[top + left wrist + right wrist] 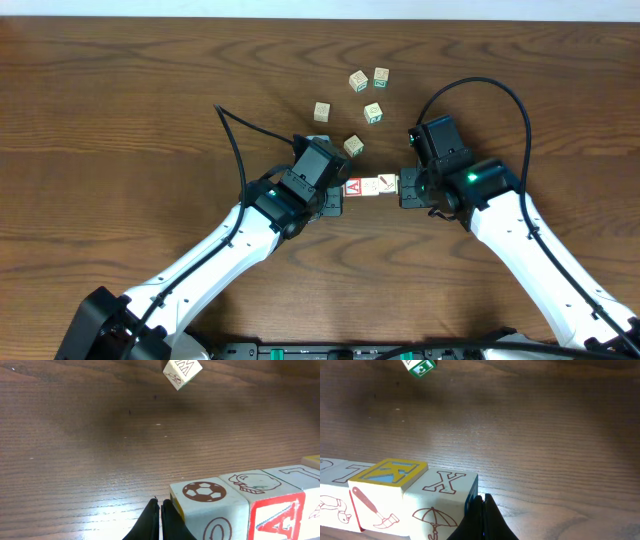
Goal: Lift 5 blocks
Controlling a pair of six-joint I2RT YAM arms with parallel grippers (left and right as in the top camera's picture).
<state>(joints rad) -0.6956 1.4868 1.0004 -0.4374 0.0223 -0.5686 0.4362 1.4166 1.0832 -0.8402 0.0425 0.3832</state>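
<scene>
"A" block (276, 520), "M" block (184, 367), "X" block (444, 482)

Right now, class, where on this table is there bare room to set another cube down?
Free: dark wooden table left of the loose pale cubes, and its far right corner. Crowded: the centre, where left gripper and right gripper flank the row of printed cubes.

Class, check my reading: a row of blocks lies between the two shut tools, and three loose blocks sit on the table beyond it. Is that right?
Not quite: the overhead view shows five loose blocks, not three. The rest holds: the row of blocks lies between the shut left tool and right tool.
</scene>
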